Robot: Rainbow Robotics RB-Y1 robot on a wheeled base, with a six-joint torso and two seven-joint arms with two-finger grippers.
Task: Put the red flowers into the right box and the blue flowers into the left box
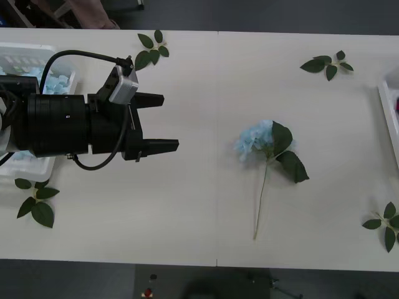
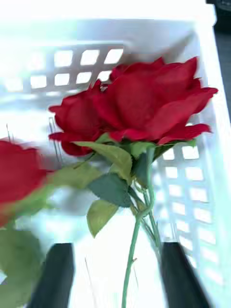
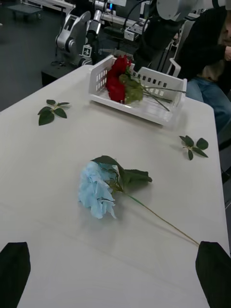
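One blue flower [image 1: 255,140] lies on the white table, right of centre, its stem pointing toward the near edge. My left gripper [image 1: 169,122] hovers open to its left, over the table beside the left box [image 1: 28,167], which holds pale blue heads [image 1: 57,81]. The left wrist view shows this blue flower [image 3: 98,192] ahead of the left gripper [image 3: 114,274]. Farther off in that view, the red flowers [image 3: 115,79] lie in the right box [image 3: 144,108]. My right gripper [image 2: 118,279] is open above the right box [image 2: 77,62], just over the red flowers [image 2: 144,106], with a green stem passing between its fingers.
Loose green leaf sprigs lie near the table's edges: one at the back left [image 1: 151,50], one at the back right [image 1: 327,65], one at the front left [image 1: 36,202] and one at the front right [image 1: 385,225]. The right box's rim [image 1: 389,118] shows at the table's right edge.
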